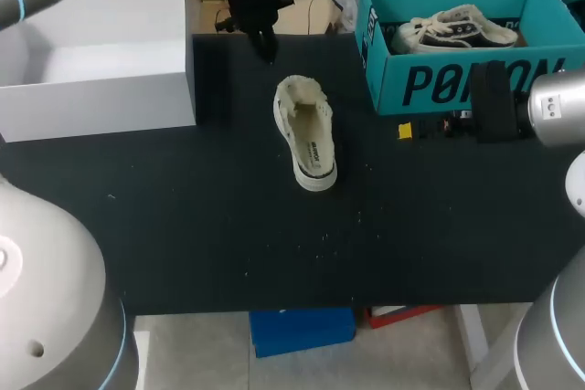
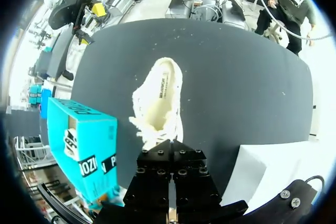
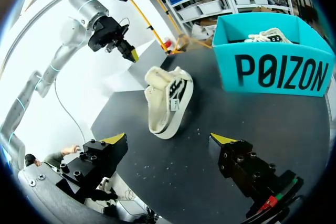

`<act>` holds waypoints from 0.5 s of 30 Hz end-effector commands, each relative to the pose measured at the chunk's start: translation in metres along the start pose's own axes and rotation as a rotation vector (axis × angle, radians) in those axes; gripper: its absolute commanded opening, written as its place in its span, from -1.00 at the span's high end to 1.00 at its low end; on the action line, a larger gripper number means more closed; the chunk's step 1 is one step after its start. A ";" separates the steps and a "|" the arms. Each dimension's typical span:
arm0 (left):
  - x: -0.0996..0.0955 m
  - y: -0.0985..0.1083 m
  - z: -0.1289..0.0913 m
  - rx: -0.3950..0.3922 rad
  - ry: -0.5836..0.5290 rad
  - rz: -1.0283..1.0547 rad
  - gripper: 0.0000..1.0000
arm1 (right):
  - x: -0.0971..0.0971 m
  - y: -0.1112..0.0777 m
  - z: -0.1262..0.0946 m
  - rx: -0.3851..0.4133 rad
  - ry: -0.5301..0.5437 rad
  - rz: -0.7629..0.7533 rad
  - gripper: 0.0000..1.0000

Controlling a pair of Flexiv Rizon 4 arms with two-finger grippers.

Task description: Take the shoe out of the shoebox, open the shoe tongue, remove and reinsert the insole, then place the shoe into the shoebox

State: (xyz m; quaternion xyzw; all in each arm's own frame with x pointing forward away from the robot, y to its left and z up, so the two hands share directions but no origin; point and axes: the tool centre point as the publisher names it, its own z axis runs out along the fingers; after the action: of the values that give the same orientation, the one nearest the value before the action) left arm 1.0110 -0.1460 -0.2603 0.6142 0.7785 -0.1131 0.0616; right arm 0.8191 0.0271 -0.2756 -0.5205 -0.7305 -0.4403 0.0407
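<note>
cream shoe (image 1: 306, 134) sits upright mid desk (image 1: 183, 226) (opening facing up), near the teal shoebox (image 1: 457, 79) with another sneaker (image 1: 452, 32) inside

left gripper (image 2: 170, 148): yellow tips are hiding behind black finger bodies | second shoe (image 3: 268, 36): teal shoebox (image 3: 273, 72) wall is hiding its lower edge | white box (image 1: 91, 102): picture edge is cutting it off | right arm (image 1: 548, 107): is covering teal shoebox front partly

open table (image 1: 183, 226) surrounds the cream shoe (image 1: 306, 130) on every side, widest toward the near edge. the white box (image 1: 101, 61) walls off the far left and the teal shoebox (image 1: 457, 79) the far right. the left gripper (image 1: 266, 45) hangs in the lane between them. the right gripper (image 3: 169, 139) sits beside the shoebox's front wall.
</note>
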 end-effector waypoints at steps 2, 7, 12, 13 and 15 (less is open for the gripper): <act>-0.025 0.027 0.023 0.045 0.054 0.020 1.00 | 0.000 0.001 0.001 0.002 -0.001 0.001 -1.00; -0.040 0.032 0.044 0.076 0.061 0.047 1.00 | 0.000 0.001 0.001 0.002 -0.001 0.001 -1.00; -0.046 0.032 0.061 0.117 0.058 0.066 1.00 | 0.000 0.001 0.001 0.002 -0.001 0.001 -1.00; -0.046 0.028 0.066 0.124 0.062 0.072 1.00 | 0.000 0.001 0.001 0.002 -0.001 0.001 -1.00; -0.046 0.023 0.069 0.138 0.066 0.081 1.00 | 0.000 0.001 0.001 0.002 -0.001 0.001 -1.00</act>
State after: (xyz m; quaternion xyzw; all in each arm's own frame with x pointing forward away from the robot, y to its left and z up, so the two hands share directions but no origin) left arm 1.0364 -0.1952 -0.3094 0.6492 0.7489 -0.1326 0.0108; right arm 0.8191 0.0271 -0.2756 -0.5205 -0.7305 -0.4403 0.0407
